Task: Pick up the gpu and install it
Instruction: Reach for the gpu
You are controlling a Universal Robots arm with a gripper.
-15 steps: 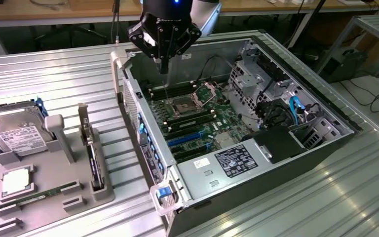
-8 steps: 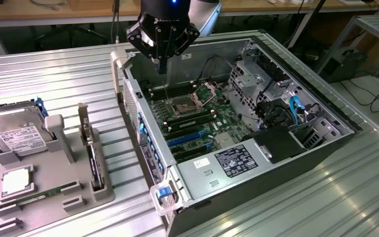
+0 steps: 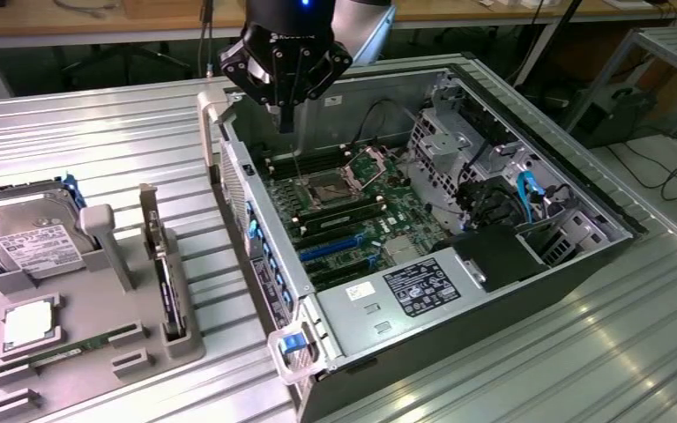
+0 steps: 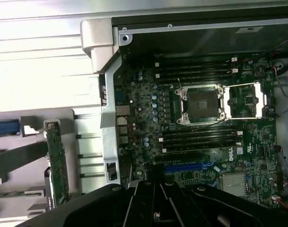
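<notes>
- Underneath everything, a ribbed metal surface (image 3: 103, 141) carries the whole setup.
- An open computer case (image 3: 550, 150) lies on it, toward the exterior view's right, with its inside facing up.
- Its motherboard (image 3: 404, 216) is exposed. Blue slots (image 3: 332, 251) lie near the case's near end and an open socket (image 3: 329, 189) nearer its far end.
- A grey tray (image 3: 138, 352) sits just beside the case, on the exterior view's left.
- The tool (image 3: 288, 123) hangs over the case's far corner on the tray side, above the board and touching nothing. Its fingers are pressed together and point down, with nothing between them.
- A silver hard drive (image 3: 27, 233) leans in the tray's far part.
- The gpu (image 3: 165, 282) stands on its long edge in a slot on the tray's case-side edge. Its pale bracket is at the far end and rises above the card. It is well apart from the tool and outside the case. In the wrist view it appears edge-on as a narrow green board (image 4: 56, 161) next to the case wall.
- A pale square chip (image 3: 31, 322) lies in the tray in front of the drive.
- A thin green stick (image 3: 74, 348) lies in a groove near the tray's front.
</notes>
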